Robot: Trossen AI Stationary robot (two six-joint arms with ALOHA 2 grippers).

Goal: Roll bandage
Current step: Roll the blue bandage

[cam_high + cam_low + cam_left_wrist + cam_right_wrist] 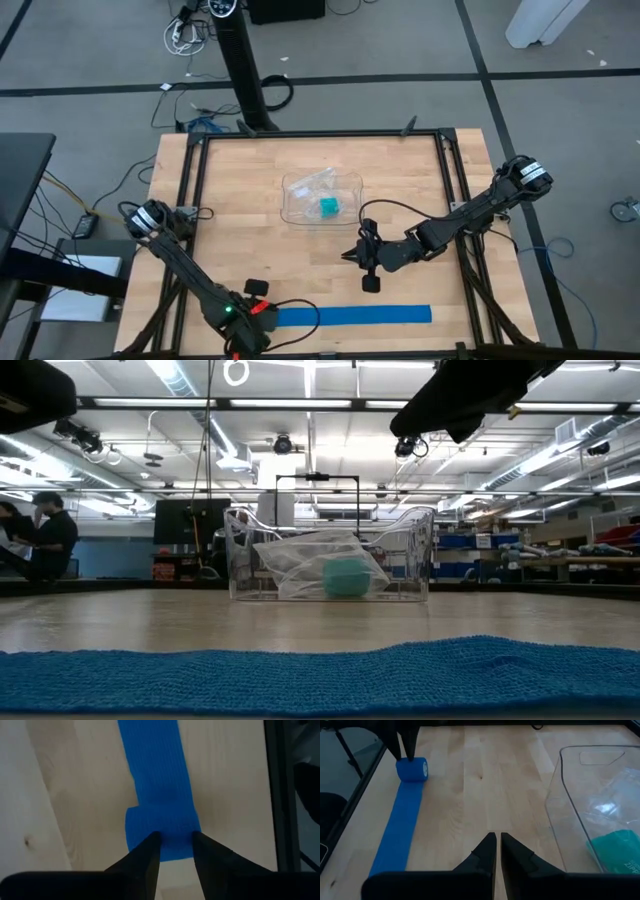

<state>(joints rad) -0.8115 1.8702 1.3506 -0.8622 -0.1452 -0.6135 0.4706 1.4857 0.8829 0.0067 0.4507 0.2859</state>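
The blue bandage (350, 316) lies as a long flat strip along the table's near edge and fills the foreground of the low view (320, 670). Its left end is wound into a small roll (411, 770) that rests on the table. My left gripper (262, 318) stands over that roll, its fingers a little apart above it (174, 837). My right gripper (350, 257) hovers shut and empty above the table's middle, between the strip and the tray (495, 836). My left gripper comes down on the bandage's rolled left end (165, 827) from above, its fingers (409, 745) pointing down. The roll sits beneath the two fingertips and rests on the table, with the flat strip running away from it.
A clear plastic tray (290, 185) stands at the table's middle, holding a clear bag and a teal-green block (329, 207). Black frame rails (455, 200) run along the table's edges. A person (50, 535) is far off in the room behind.
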